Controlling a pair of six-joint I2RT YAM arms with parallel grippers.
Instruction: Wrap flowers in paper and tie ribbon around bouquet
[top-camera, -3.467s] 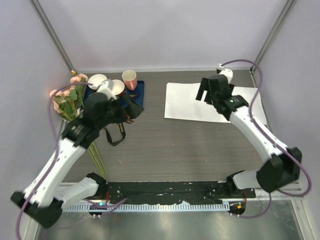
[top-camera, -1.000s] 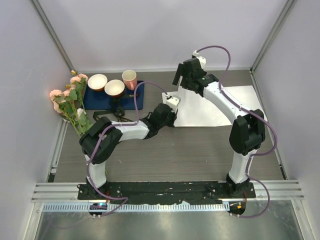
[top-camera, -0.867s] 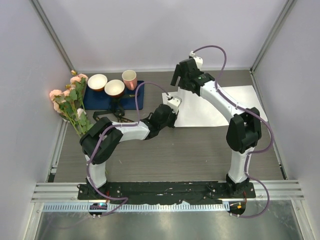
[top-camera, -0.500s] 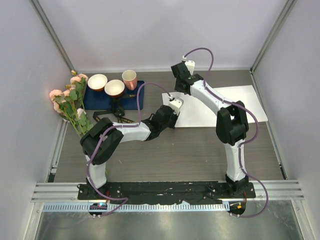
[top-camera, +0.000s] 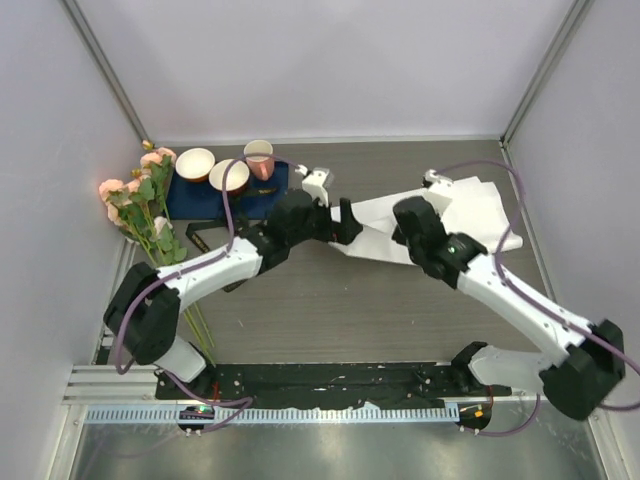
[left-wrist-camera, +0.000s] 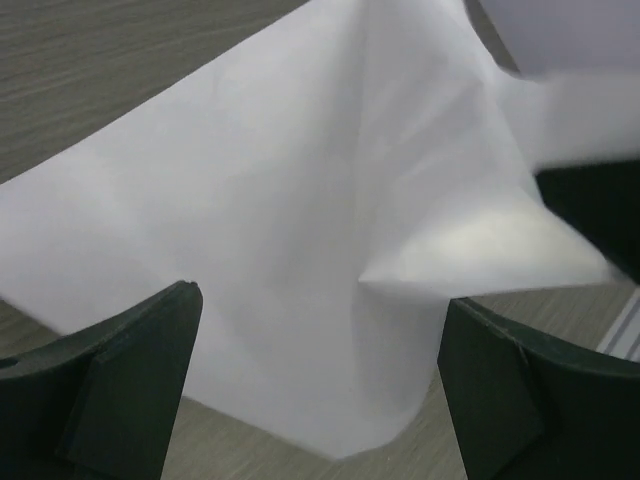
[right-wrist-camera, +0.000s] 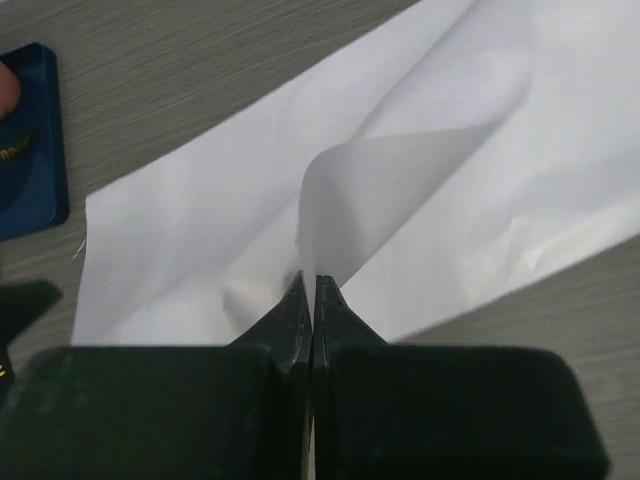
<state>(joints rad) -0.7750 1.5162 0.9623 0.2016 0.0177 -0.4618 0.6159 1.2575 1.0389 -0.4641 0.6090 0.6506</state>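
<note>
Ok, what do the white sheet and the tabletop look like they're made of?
White sheet: thin matte paper by the look; it holds sharp creases, and its raised fold lets light through. Tabletop: matte grey-brown wood-grain surface, probably laminate, though real wood cannot be ruled out; fine parallel streaks run across it.

- Large thin white paper sheet (top-camera: 478, 210): rumpled, one raised fold pinched in the closed right tool (right-wrist-camera: 313, 290), a corner lying below the spread fingers of the left tool (left-wrist-camera: 320, 300).
- Pale pink roses with green leaves (top-camera: 135, 195): well left of the left tool, thin stems trailing nearward.
</note>
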